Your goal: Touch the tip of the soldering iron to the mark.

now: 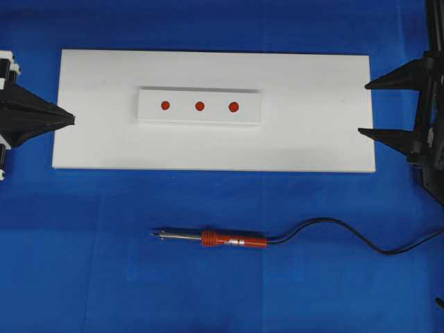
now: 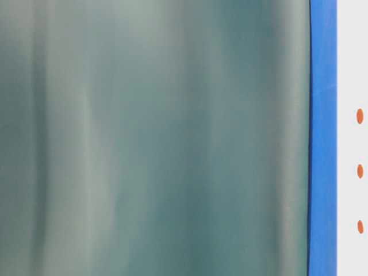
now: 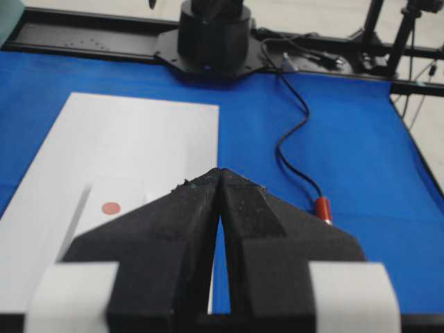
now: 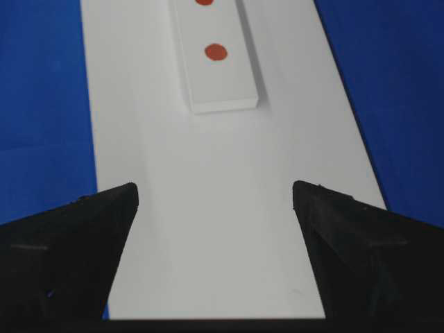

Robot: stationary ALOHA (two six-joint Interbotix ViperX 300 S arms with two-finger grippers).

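The soldering iron lies flat on the blue cloth in front of the white board, with its thin tip pointing left and nothing holding it. Three red marks sit in a row on a raised white block in the middle of the board. At the board's left edge my left gripper is shut and empty. Its wrist view shows the gripper, one mark and the iron's handle end. My right gripper stands open and empty at the board's right edge, facing the nearest mark from a distance.
The iron's black cord snakes right across the cloth and off the edge. The other arm's black base stands at the far side of the table. A blurred grey-green surface fills most of the table-level view.
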